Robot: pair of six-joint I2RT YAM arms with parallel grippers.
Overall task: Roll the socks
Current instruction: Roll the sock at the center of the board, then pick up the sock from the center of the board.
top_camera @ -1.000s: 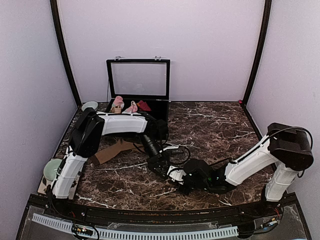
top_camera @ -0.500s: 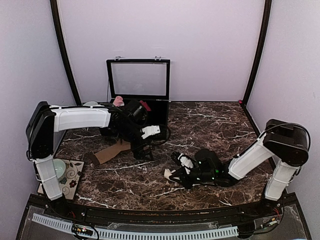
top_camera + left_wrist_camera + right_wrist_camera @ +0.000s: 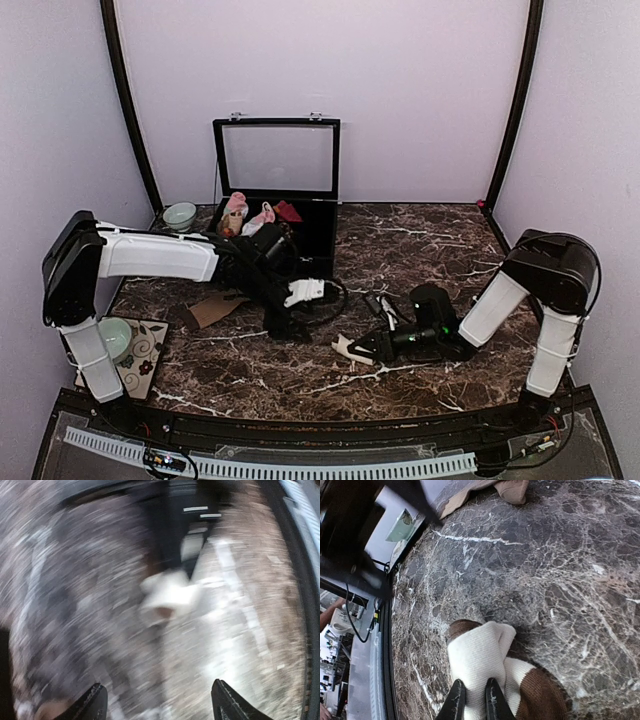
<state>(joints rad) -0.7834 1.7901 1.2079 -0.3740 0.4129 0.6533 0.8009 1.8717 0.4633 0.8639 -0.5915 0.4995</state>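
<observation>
A cream sock [image 3: 480,662] with dark brown toe and heel patches lies bunched on the marble table [image 3: 440,250]. My right gripper [image 3: 473,700] is shut on its cream fabric, and the two fingers pinch a fold. In the top view the same sock [image 3: 350,348] sits at the tip of the right gripper [image 3: 366,346], front centre. A tan-brown sock [image 3: 214,308] lies flat to the left. My left gripper [image 3: 284,324] hovers between the two socks, open and empty. The left wrist view is motion-blurred, with the cream sock [image 3: 169,595] ahead of the left gripper [image 3: 159,704].
A black case [image 3: 320,228] with its lid raised stands at the back, holding pink-and-white bundles [image 3: 237,208] and a dark red one [image 3: 288,210]. A green bowl [image 3: 180,214] sits beside it. Another bowl [image 3: 112,336] rests on a patterned mat at the front left.
The left gripper left the cream sock, swung back and left, and now hangs over the table's middle. The right gripper drew the cream sock slightly right.
</observation>
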